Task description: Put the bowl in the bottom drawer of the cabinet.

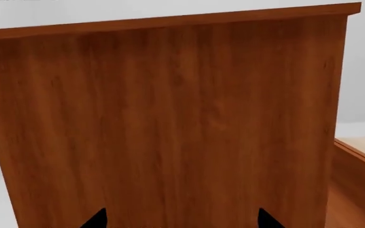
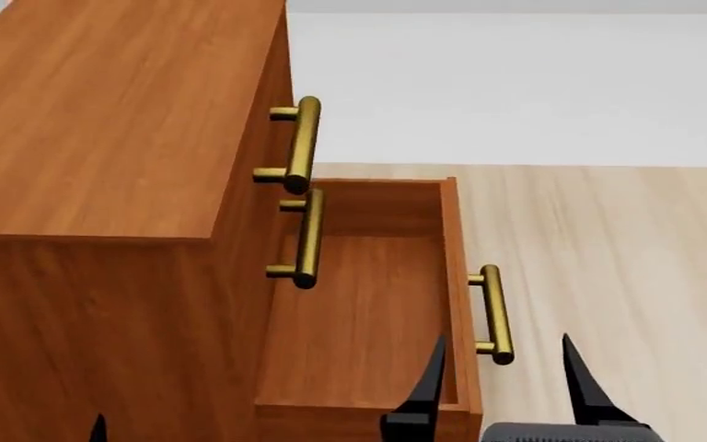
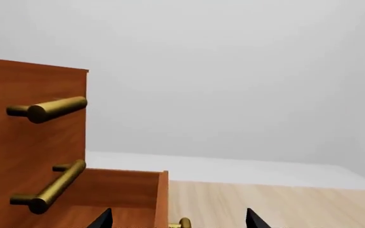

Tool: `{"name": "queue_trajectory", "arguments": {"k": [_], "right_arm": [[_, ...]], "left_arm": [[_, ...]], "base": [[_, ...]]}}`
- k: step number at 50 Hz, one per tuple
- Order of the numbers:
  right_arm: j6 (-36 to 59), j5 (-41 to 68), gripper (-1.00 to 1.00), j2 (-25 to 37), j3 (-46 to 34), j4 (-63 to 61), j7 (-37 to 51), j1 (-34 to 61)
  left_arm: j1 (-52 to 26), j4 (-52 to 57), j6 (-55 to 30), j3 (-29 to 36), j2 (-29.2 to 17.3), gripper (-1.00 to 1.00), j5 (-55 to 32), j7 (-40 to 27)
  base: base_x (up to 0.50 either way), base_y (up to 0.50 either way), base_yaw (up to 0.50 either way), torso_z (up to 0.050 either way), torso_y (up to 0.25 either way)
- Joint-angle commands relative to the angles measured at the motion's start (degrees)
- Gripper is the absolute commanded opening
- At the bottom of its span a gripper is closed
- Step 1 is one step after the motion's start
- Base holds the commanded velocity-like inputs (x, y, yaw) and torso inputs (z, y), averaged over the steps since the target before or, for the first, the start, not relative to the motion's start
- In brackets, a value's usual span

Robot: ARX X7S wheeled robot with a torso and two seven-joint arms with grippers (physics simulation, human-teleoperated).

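Note:
The bowl is out of view in all three views. The reddish-brown cabinet (image 2: 108, 120) fills the left of the head view. Its bottom drawer (image 2: 366, 313) is pulled out, and no object shows inside it. My right gripper (image 2: 501, 357) stands open astride the drawer's front board and brass handle (image 2: 492, 313), holding nothing. The right wrist view shows the same handle (image 3: 184, 222) between that gripper's (image 3: 178, 218) spread tips. My left gripper (image 2: 28, 428) is open and empty, close to the cabinet's side panel (image 1: 169, 118), which fills the left wrist view around the gripper (image 1: 182, 221).
The two upper drawers are closed, their brass handles (image 2: 305, 138) (image 2: 309, 235) overhanging the open drawer. A pale wood tabletop (image 2: 611, 239) lies to the right of the drawer, with a white wall (image 2: 514, 83) behind.

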Motion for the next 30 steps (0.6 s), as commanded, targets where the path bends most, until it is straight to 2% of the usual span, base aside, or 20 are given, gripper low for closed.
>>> {"name": "queue_trajectory", "arguments": {"k": [1,7,25,30], "right_arm": [[0.26,1.12,1.00,0.08,0.19,0.78,0.24,0.48],[0.39,1.46,1.00,0.17,0.13,1.52,0.31,0.84],[0.89,2.61,1.00,0.51,-0.04,2.47,0.43,1.42],[0.89,3.57,1.00,0.49,0.16,2.63,0.23,1.40]], "left_arm": [[1.73,1.22,0.78,0.83,-0.69,1.00,0.44,-0.42],[5.12,4.42,1.92,1.42,-1.64,1.00,0.92,-0.61],[6.59,5.39,3.22,1.51,-2.42,1.00,0.73,-1.23],[6.36,4.77,3.46,1.73,-2.42,1.00,0.84,-1.38]], "base": [[0.00,0.00,0.00,0.000,0.000],[0.08,0.00,0.00,0.000,0.000],[0.50,-0.01,0.00,0.000,0.000],[0.50,-0.28,0.00,0.000,0.000]]}}
